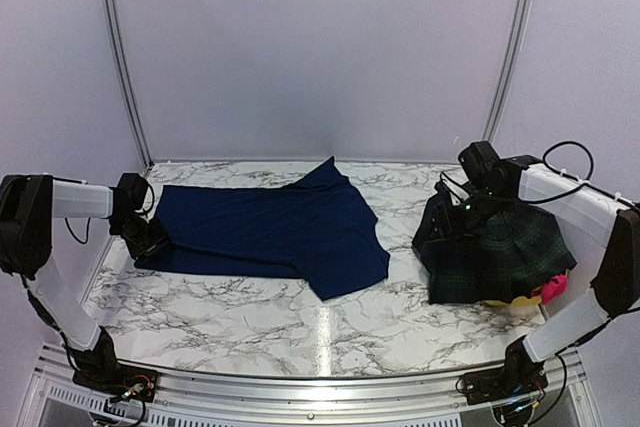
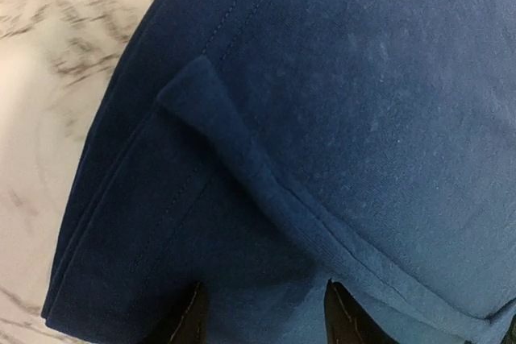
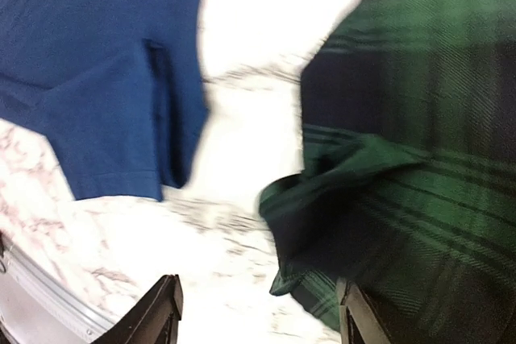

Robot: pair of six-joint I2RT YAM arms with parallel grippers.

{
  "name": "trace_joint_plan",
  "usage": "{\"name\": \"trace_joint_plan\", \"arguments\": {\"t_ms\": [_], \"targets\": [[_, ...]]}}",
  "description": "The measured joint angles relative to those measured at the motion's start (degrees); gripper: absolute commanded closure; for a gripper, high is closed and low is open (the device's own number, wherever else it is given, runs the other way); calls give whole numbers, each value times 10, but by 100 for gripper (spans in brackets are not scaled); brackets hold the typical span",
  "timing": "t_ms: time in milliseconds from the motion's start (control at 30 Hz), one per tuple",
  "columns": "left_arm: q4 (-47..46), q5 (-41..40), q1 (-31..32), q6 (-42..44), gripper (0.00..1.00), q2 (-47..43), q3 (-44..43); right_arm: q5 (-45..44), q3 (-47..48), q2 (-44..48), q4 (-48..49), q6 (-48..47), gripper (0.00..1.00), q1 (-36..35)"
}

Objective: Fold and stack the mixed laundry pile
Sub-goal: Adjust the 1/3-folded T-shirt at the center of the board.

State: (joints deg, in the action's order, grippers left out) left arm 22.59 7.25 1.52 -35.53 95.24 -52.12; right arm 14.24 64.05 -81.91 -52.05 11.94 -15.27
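Two garments show plainly, and the one being worked is the navy-blue cloth (image 1: 270, 232), lying spread on the marble table (image 1: 300, 317) with its left end right under the left gripper (image 1: 150, 237). From that gripper the cloth's long axis runs straight away toward the other arm. One corner peaks toward the back wall, and the far end falls in a slanted flap toward the near edge. In the left wrist view a stitched hem runs just beside the fingertips (image 2: 189, 320), and a raised ridge of fabric crosses ahead of them on the diagonal. The jaws stand partly apart, astride the cloth, with nothing visibly pinched between them. To do this step well, I judge the gripper should catch the hem and the layer beneath together, close to the corner. It should then carry that end along the long axis so the fold lands square, and the ridge should be smoothed first or it will be creased in. Well off to the far side from this gripper sits the dark green-and-navy plaid garment (image 1: 495, 257), heaped rather than flat. The right gripper (image 1: 445, 222) hovers at the heap's inner edge. Its jaws are wide and empty, with bare marble between them in its wrist view. A small pink piece (image 1: 553, 288) peeps out beyond the plaid heap, near the right arm's base.
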Motion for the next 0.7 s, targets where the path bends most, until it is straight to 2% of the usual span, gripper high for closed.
{"name": "trace_joint_plan", "arguments": {"t_ms": [167, 367, 433, 533, 700], "targets": [[24, -1, -9, 4, 37, -41, 32, 28, 37, -10, 28, 14, 41, -75], [52, 14, 22, 43, 34, -136, 28, 48, 35, -46, 60, 42, 46, -130], [48, 30, 58, 55, 34, -165, 16, 52, 28, -64, 74, 53, 48, -139], [18, 70, 152, 60, 38, -181, 9, 61, 15, -91, 96, 66, 52, -141], [-52, 114, 304, 26, 43, -136, 21, 79, -1, -132, 134, 81, 57, -142]]}}
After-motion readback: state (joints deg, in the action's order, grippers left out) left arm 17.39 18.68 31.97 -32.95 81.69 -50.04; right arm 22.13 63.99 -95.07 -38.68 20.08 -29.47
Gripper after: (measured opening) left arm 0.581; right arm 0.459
